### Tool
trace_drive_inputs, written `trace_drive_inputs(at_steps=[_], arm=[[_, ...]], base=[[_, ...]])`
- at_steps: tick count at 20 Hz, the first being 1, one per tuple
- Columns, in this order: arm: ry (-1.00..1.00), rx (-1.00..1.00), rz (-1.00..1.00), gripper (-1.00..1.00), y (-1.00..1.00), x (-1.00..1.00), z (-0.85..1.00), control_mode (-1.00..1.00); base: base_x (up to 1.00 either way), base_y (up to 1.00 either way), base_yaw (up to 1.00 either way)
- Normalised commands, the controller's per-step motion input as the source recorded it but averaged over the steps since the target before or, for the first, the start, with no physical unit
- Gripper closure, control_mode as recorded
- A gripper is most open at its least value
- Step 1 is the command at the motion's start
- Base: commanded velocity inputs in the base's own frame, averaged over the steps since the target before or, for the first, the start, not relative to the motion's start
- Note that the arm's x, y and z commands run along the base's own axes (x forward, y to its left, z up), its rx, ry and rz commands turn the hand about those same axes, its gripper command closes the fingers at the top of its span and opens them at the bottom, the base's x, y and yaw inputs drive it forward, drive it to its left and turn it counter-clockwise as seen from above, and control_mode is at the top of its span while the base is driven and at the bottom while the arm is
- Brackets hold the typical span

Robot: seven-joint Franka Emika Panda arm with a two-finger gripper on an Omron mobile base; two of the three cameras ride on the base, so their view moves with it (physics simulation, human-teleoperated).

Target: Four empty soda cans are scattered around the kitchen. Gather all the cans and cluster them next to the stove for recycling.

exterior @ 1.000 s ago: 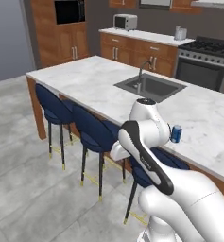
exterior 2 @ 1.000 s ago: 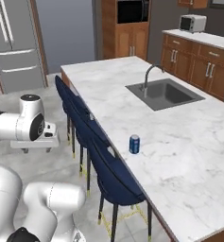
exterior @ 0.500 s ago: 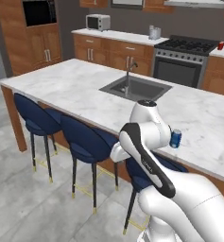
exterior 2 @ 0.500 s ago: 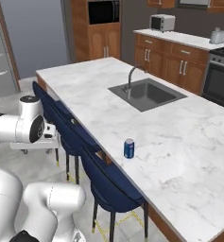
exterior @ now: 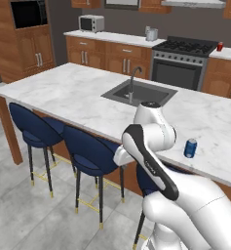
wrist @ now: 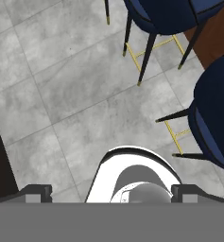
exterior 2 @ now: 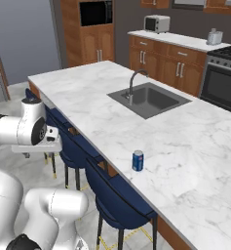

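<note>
A blue soda can point(exterior: 190, 148) stands upright near the front edge of the marble island point(exterior: 78, 93); it is also in the right base view point(exterior 2: 138, 160). A small red can point(exterior: 220, 46) sits on the back counter just right of the stove point(exterior: 185, 49). The stove's steel front point(exterior 2: 223, 83) also shows at the right edge of the right base view. My gripper point(wrist: 111, 194) is open, with its fingertips point(wrist: 35, 191) wide apart and nothing between them. It points down at the grey floor tiles, on the stool side of the island and away from both cans.
A sink point(exterior: 139, 93) with a faucet point(exterior 2: 132, 83) is set in the island. Blue stools point(exterior: 90, 151) line the island's near side, and more of these stools point(wrist: 215, 113) are beside the hand. A microwave point(exterior: 91, 23) and a kettle point(exterior: 151, 33) stand on the back counter.
The whole picture has shifted as the base drives along the island. The stove and back counter have come further into view. The arm holds the same folded pose, gripper still open.
</note>
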Motion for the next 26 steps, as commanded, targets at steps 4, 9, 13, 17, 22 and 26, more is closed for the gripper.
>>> trace_drive_inputs(at_steps=[4,9,13,17,22,26], arm=[[-0.01,0.00,0.00,-1.00,0.00,0.00,0.00,-1.00],[0.02,0.00,-0.15,-1.00,0.01,0.08,0.23,-1.00],[0.10,-0.02,-0.34,-1.00,-0.05,0.05,0.56,-1.00],[0.05,-0.12,-0.36,-1.00,-0.04,0.28,0.27,-1.00],[0.02,-0.07,-0.19,-1.00,-0.36,0.63,-0.09,-1.00],[0.11,-0.06,-0.14,-1.00,-0.72,0.48,-0.08,-1.00]], base=[[0.00,0.00,-0.01],[0.00,0.00,0.00],[0.00,0.00,0.00],[0.00,0.00,0.00],[0.00,0.00,0.00],[0.00,0.00,0.00]])
